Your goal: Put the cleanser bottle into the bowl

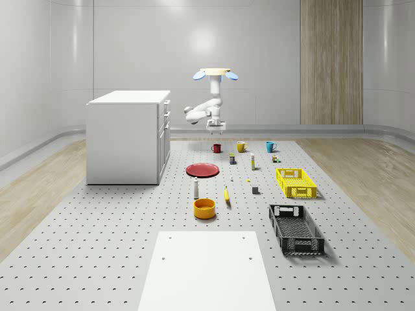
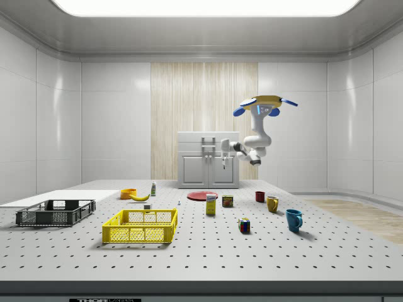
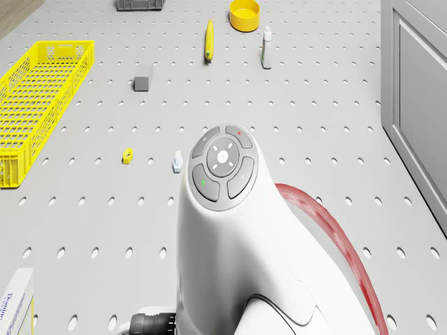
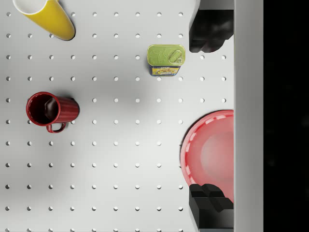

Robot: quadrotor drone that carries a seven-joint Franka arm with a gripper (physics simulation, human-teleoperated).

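**Bottle Still Waiting Beside the Bowl**

Nearest, the orange bowl is seen on the surface. Just behind it, the cleanser bottle is stood upright, not yet picked up. Farthest back, the drone is hovered above the mugs, and its pincer is held wide open, pointed down, with nothing in it.

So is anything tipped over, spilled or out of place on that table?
Nothing stands out. The cleanser bottle stands upright beside the bowl, mugs are upright, the banana lies flat. The drone hovers above the red mug, gripper open and empty.
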